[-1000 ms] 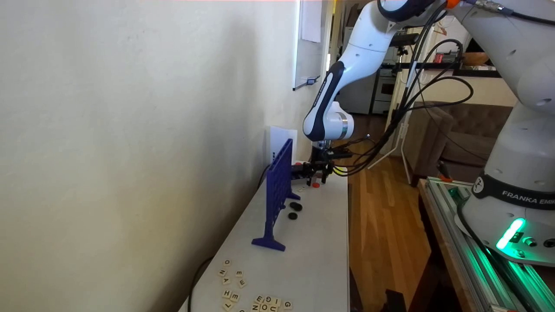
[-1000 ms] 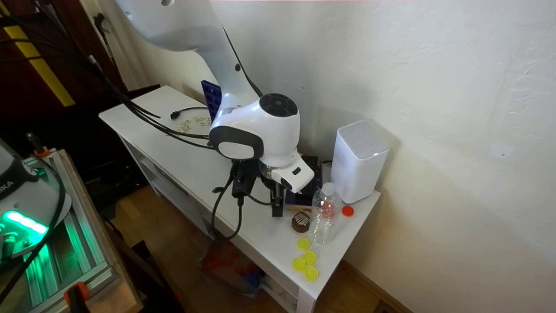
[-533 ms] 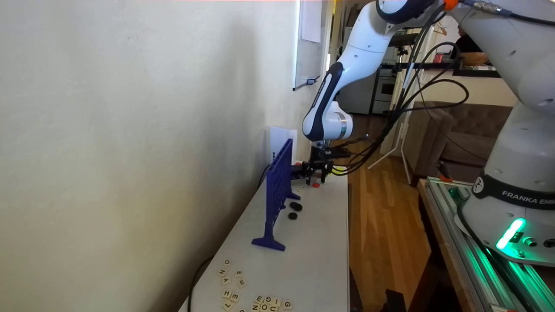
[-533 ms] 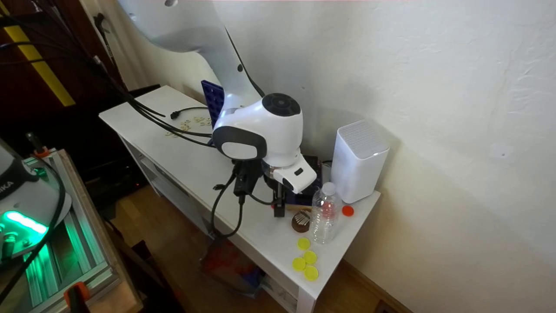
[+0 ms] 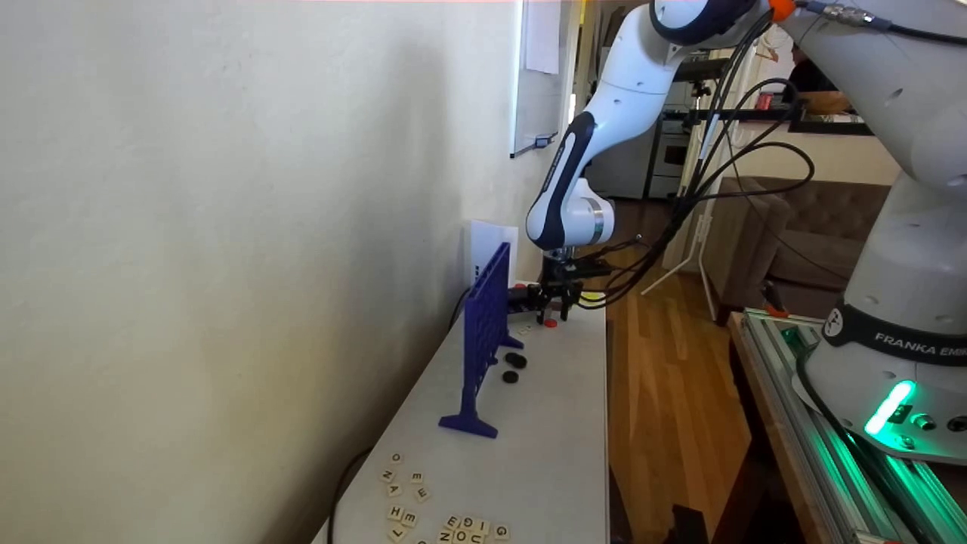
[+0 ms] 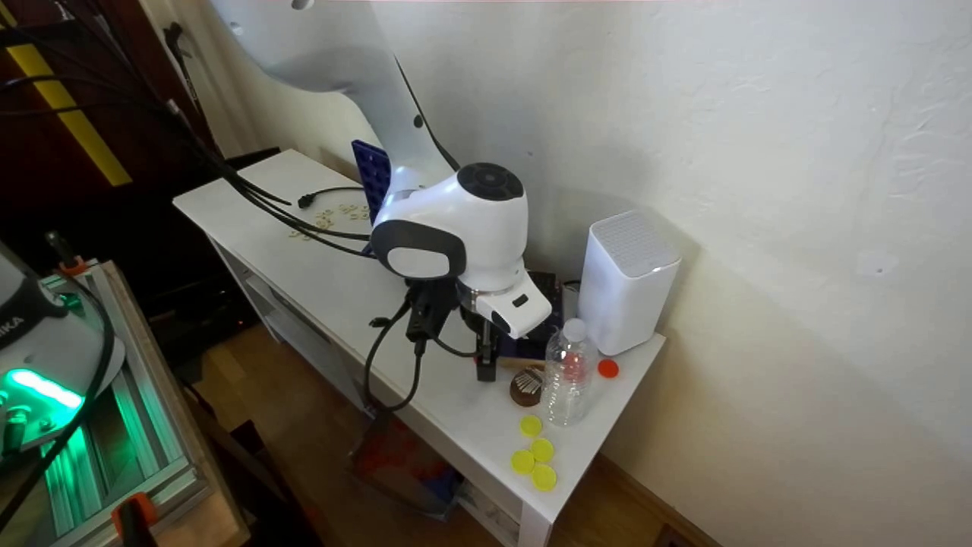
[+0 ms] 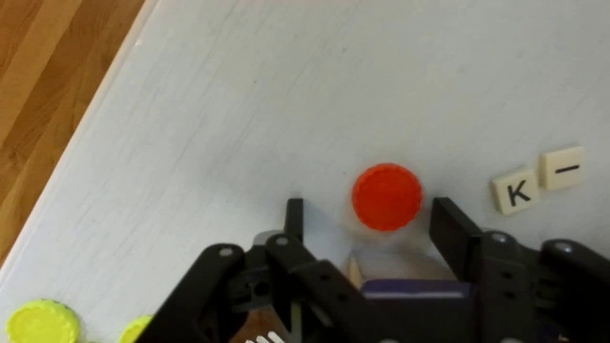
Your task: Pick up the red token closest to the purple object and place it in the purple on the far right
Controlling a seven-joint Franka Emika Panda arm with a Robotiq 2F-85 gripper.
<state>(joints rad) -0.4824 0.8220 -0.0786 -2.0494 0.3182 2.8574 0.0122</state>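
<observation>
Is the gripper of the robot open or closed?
The gripper is open: in the wrist view its fingers stand apart, with table showing on both sides of the red token.

gaps beside red token, tiles near

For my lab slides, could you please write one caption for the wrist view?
The open gripper frames a ridged red token on the white tabletop; a K letter tile lies nearby.
</observation>
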